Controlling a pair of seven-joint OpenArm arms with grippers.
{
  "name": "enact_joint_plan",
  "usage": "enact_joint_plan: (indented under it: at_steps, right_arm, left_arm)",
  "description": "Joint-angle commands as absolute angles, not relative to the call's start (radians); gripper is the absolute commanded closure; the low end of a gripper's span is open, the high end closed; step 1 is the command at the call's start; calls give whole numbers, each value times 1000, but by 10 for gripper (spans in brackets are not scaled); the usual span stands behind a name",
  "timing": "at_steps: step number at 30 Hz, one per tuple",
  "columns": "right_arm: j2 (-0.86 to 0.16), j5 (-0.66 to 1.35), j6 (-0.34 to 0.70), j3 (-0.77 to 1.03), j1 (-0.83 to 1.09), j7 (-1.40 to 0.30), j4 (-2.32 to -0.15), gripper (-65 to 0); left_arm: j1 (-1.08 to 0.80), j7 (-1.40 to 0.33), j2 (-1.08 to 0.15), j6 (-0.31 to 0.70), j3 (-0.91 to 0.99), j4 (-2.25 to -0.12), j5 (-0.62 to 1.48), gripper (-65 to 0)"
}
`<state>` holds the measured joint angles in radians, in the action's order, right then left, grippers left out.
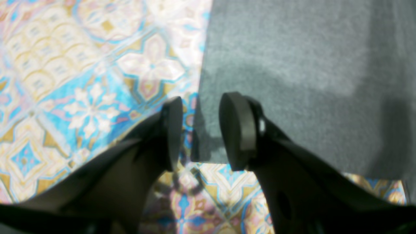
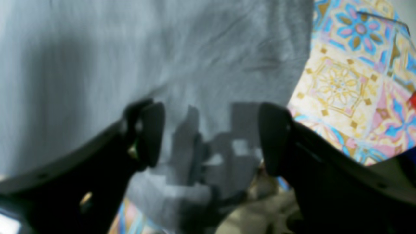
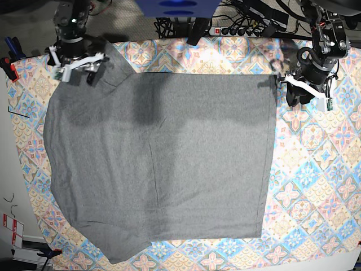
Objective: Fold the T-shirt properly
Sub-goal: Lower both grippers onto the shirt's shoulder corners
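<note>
Both end effectors, left [image 1: 200,131] and right [image 2: 208,138], hang released over the T-shirt [image 3: 169,169].

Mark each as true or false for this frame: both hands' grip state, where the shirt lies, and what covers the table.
1. The left hand is clamped on the T-shirt. False: its jaws stand apart at the shirt's corner, holding nothing.
2. The right hand is open above grey fabric. True.
3. The T-shirt lies spread on the tablecloth. True.
4. The tablecloth is plain white. False: it is colourfully tile-patterned.
</note>
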<state>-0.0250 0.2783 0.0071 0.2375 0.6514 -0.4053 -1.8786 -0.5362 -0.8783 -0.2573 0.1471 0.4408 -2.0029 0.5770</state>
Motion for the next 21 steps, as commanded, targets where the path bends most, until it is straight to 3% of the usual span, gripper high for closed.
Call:
enact_joint_plan:
  at_steps: [1, 9, 21]
  right_arm:
    - [-62, 312, 5, 260, 648, -381, -1891, -455]
    - [-206, 619, 5, 320, 575, -467, -1730, -457]
    - [-183, 631, 182, 318, 533, -466, -1501, -457]
  left_arm:
    - [-542, -866, -266, 145, 450, -2022, 581, -231]
    - [-542, -871, -268, 145, 453, -2020, 579, -232]
    - [-542, -872, -269, 145, 453, -2020, 578, -232]
